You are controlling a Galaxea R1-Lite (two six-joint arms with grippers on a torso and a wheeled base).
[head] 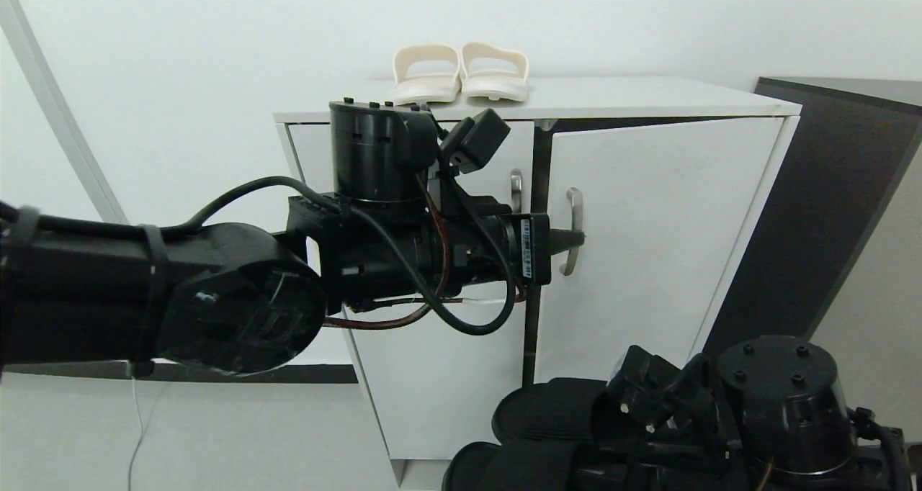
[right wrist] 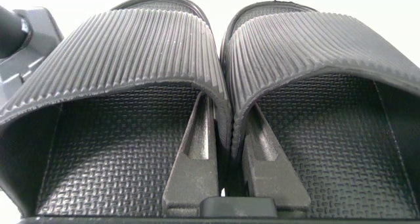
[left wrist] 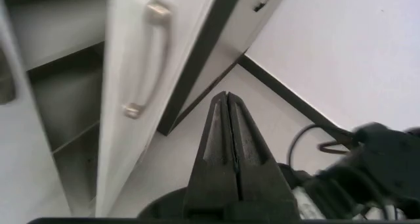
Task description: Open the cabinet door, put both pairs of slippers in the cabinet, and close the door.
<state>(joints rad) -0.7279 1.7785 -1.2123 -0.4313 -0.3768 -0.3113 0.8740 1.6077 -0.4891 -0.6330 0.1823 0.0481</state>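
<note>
Left tool is out in front of the cabinet, level with the right door's handle. Its 2 fingers are pressed flat together with nothing between them. In the left wrist view the tool sits just beside the handle, clear of it and not clamped on it. The door stands ajar next to the tool, and bare shelves show in the opening behind its edge. In the head view a dark gap runs between this door and the left door, just behind the tool's wrist.

Well above the left tool and farther back, the cream slippers sit side by side on the cabinet top, toes toward the wall.

Right tool is low, below the left tool and short of the cabinet. It is clamped on the black slippers. 1 finger lies inside each shoe under the ribbed strap, and the 2 inner walls are pinched together between them. In the head view the black slippers stick out from this tool toward the foot of the cabinet.
</note>
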